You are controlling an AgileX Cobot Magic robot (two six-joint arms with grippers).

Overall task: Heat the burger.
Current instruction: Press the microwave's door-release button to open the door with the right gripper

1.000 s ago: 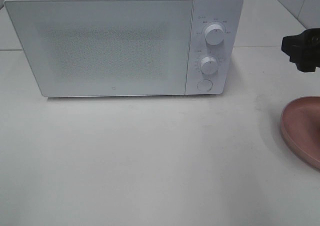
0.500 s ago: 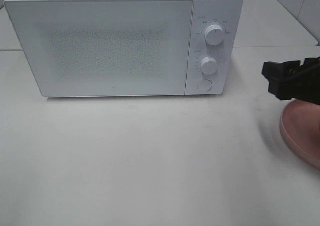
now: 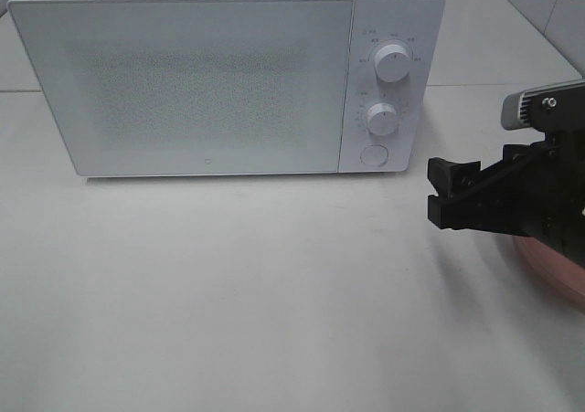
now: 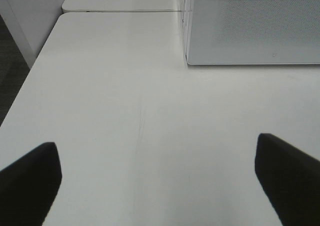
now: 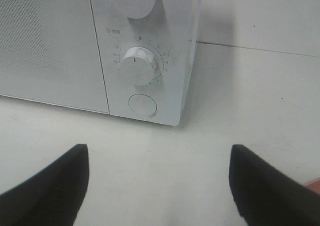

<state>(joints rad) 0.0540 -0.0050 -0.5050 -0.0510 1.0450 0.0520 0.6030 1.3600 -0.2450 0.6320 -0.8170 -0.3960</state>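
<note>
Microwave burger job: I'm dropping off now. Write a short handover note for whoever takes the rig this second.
Left gripper: open, empty, over the table, facing the microwave front corner.
Right gripper: open, empty, above the table, pointed at the control panel, roughly in line with the round button.
Burger: in no view. Pink plate lies under the right arm, mostly hidden.
Door shut; whether the burger is inside cannot be told.
Left to do: probably press the button to open the door, confirm where the burger is, then heat.
</note>
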